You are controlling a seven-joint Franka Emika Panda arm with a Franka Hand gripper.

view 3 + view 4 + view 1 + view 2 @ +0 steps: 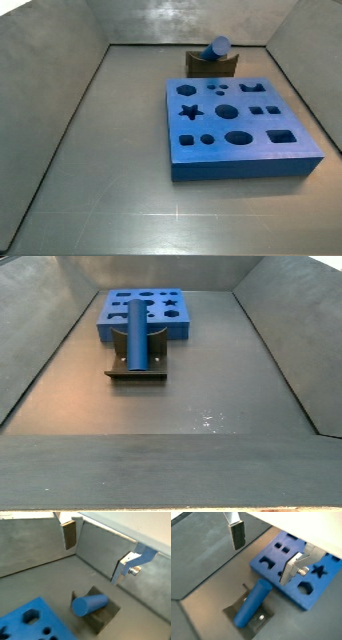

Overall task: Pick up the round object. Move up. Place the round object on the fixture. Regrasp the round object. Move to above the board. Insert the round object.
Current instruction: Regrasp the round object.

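Side views both show the board [241, 140], a thick blue slab with dark cut-outs, lying flat on the grey floor [201, 406]. Directly beside it at its 12 o'clock edge in a side view stands the fixture [211, 66], small and dark. The round object [138, 339] rests on the fixture, lying lengthwise, one end overhanging toward the board. The gripper [264, 549] appears only in the wrist views, above the peg and clear of it; its fingers [236, 534] stand wide apart, holding nothing.
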